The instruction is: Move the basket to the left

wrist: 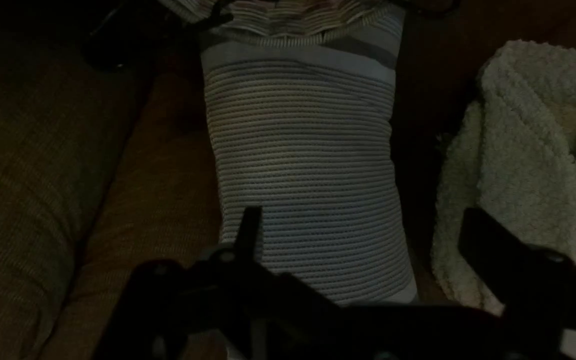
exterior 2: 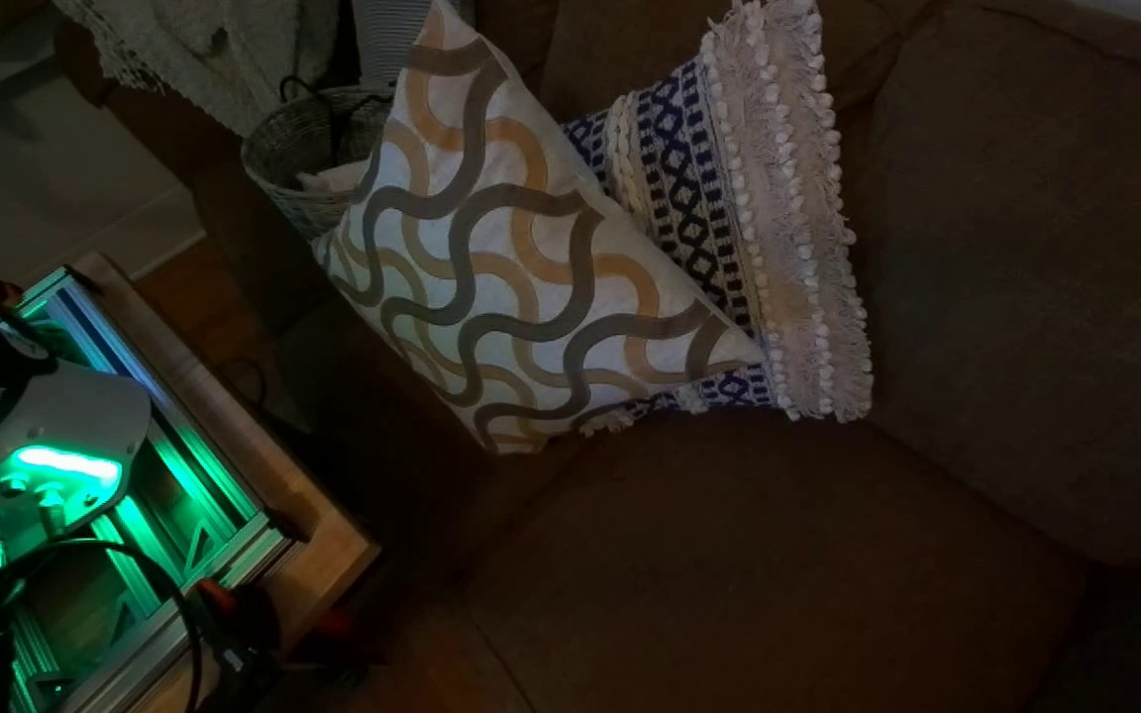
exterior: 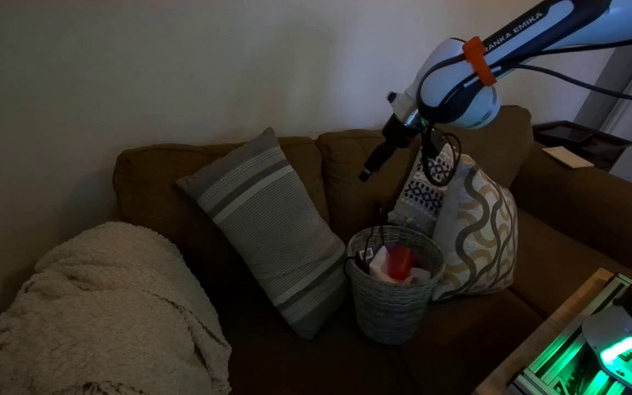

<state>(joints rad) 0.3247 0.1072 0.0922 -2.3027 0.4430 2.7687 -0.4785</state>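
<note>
The pale woven basket (exterior: 390, 315) stands upright on the sofa seat, with a red item and white cloth showing at its top and dark handles at its rim. In an exterior view the basket (exterior 2: 281, 193) is partly hidden behind the patterned cushion. In the wrist view only part of its rim (wrist: 288, 41) shows at the top edge. My gripper (exterior: 366, 171) is above the basket and apart from it, tilted down toward the sofa back. In the wrist view the gripper (wrist: 363, 214) has its two fingers wide apart with nothing between them.
A grey striped cushion (exterior: 272, 225) leans beside the basket, toward a fleecy white blanket (exterior: 113, 318). A patterned white-and-tan cushion (exterior: 478, 230) and a blue-and-white tasselled cushion (exterior 2: 684, 178) are on its other side. The robot base stands on a wooden-edged table (exterior 2: 333, 555) before the sofa.
</note>
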